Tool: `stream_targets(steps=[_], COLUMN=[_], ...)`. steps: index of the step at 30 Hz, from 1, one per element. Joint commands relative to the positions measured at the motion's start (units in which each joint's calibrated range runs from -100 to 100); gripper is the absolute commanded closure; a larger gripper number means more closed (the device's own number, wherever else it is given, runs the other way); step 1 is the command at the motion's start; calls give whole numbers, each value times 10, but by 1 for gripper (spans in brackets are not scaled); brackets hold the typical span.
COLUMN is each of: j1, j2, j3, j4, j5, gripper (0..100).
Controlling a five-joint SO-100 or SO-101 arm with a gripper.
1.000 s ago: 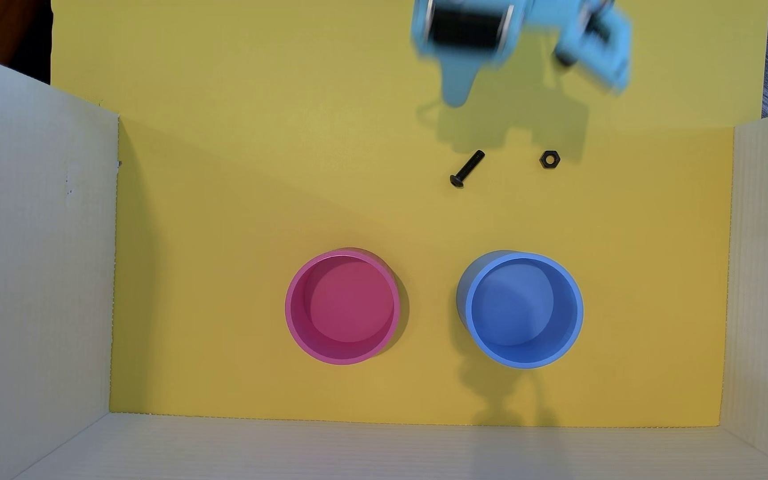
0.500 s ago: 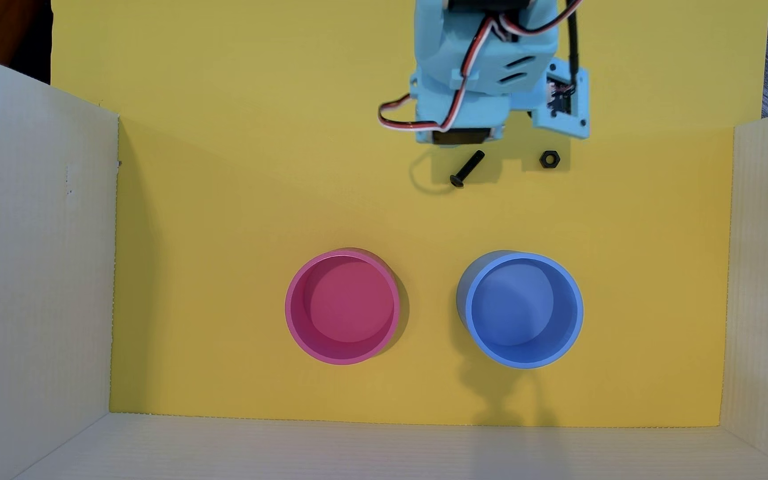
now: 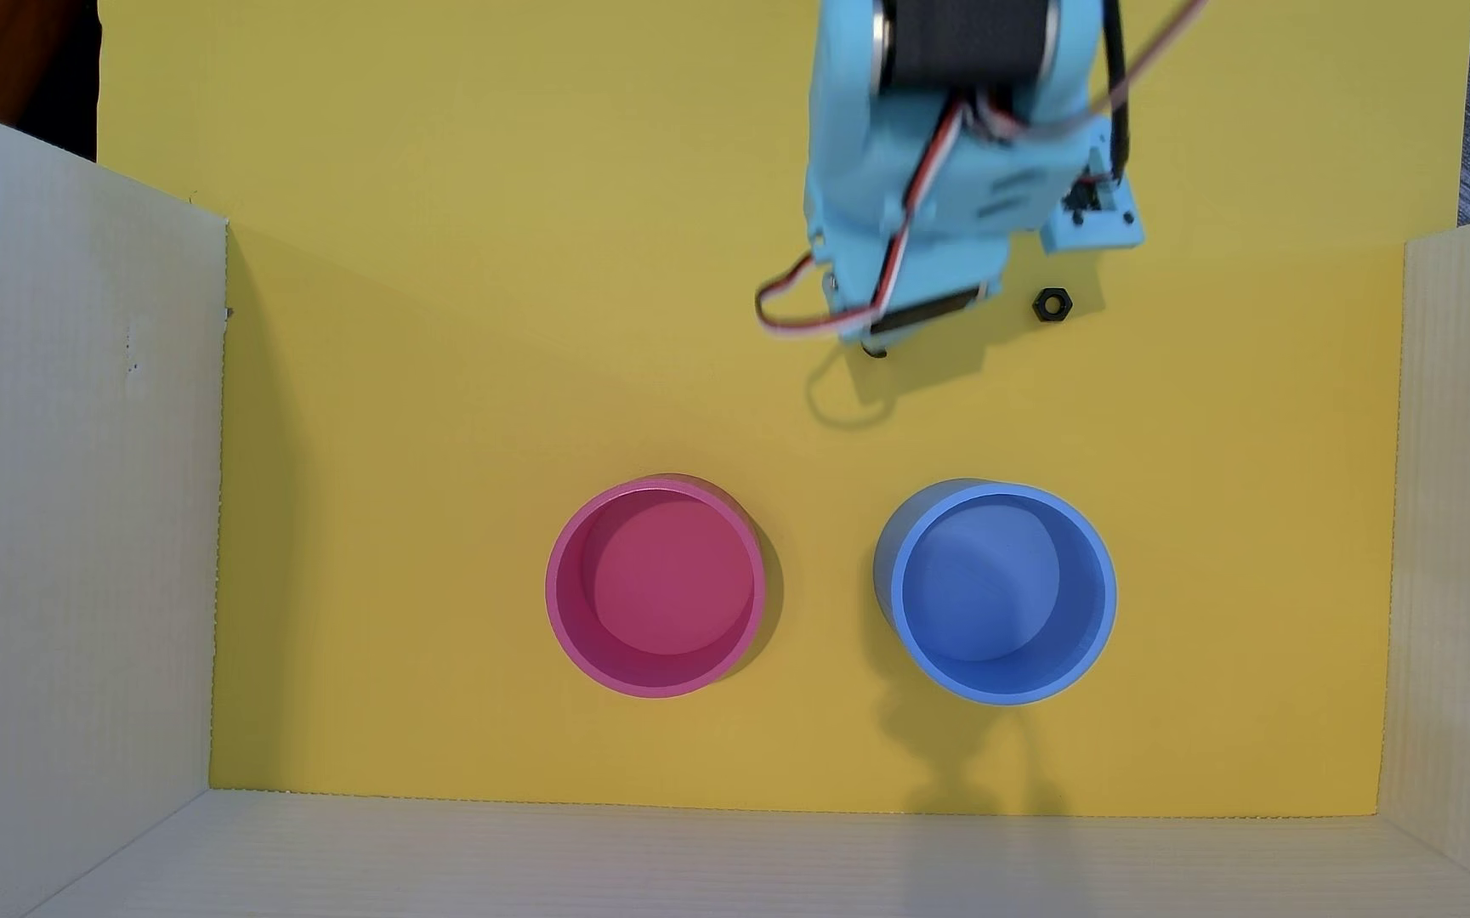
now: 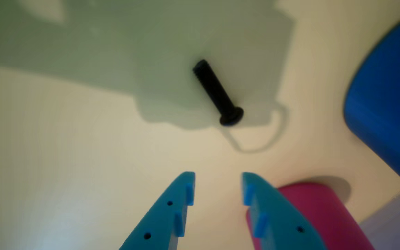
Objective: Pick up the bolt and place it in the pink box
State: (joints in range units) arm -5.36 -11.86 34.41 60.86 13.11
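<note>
The black bolt point(image 4: 218, 93) lies flat on the yellow floor, clear in the wrist view. From overhead only its head point(image 3: 875, 351) peeks out from under the light-blue arm. My gripper point(image 4: 218, 177) is open, its two blue fingers point(image 4: 172, 211) apart and empty, hovering above the floor short of the bolt. Overhead, the arm's body hides the fingers. The pink box point(image 3: 656, 587) stands upright and empty, well away from the bolt; in the wrist view the pink box point(image 4: 321, 215) shows behind the right finger.
A blue round container point(image 3: 1000, 591) stands to the right of the pink one. A small black hex nut point(image 3: 1052, 304) lies on the floor right of the arm. White cardboard walls point(image 3: 68, 494) enclose the yellow floor on the left, right and bottom.
The arm has swung down and forward over the bolt, now covering all but its head in the overhead view. Bolt, nut and both containers have not moved.
</note>
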Motion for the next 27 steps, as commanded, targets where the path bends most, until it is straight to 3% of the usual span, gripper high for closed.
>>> stream_targets(steps=[1, 27], j1=[1, -44], j2=[33, 41], j3=[-50, 57], j4=[4, -70], j5=[1, 3], gripper=[87, 87])
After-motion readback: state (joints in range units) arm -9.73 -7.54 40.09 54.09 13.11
